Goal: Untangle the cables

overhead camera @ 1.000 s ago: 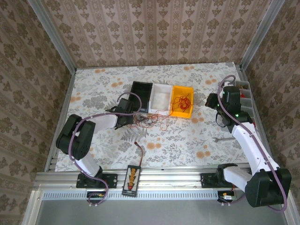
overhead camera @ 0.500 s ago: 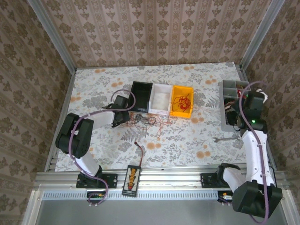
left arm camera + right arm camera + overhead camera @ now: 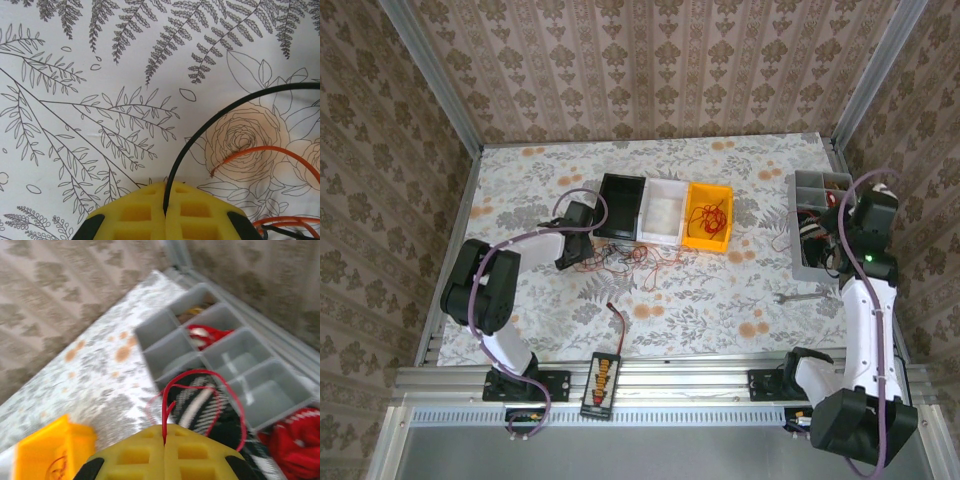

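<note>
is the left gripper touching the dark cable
Touching. The left wrist view shows the dark cable clamped between the shut yellow fingers of the left gripper.

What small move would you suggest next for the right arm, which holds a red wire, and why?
Probably lower slightly and open. The right gripper is shut on a red wire whose loop hangs over the grey divided tray, clear of the tangle where the left gripper pinches a dark cable.
</note>
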Controlling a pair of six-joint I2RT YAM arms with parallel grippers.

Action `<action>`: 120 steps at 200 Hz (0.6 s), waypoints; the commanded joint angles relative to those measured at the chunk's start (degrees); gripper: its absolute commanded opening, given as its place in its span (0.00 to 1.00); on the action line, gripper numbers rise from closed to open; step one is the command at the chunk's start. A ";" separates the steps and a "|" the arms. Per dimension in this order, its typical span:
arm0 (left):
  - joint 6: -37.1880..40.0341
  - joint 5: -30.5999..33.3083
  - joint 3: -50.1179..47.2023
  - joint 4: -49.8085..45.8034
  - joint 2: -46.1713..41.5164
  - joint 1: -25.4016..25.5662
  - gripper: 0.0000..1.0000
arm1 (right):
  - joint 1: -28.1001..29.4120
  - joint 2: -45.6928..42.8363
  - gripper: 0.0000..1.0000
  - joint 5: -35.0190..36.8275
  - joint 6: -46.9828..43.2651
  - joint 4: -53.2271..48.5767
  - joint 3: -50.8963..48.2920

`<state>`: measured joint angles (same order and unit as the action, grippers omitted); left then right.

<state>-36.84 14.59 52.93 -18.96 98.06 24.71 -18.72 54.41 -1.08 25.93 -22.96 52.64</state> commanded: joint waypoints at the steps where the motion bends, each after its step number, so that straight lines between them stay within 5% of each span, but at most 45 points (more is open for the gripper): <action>1: 2.38 0.93 1.18 -2.98 2.18 1.06 0.00 | 3.33 -0.27 0.02 -7.07 -4.77 1.96 6.19; 120: 4.67 -3.97 -2.19 4.94 2.39 4.06 0.00 | 16.87 14.24 0.04 -17.24 -4.62 8.79 32.60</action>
<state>-33.74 17.43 52.51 -17.06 98.89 27.35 -3.55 65.60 -15.29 20.14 -18.04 82.70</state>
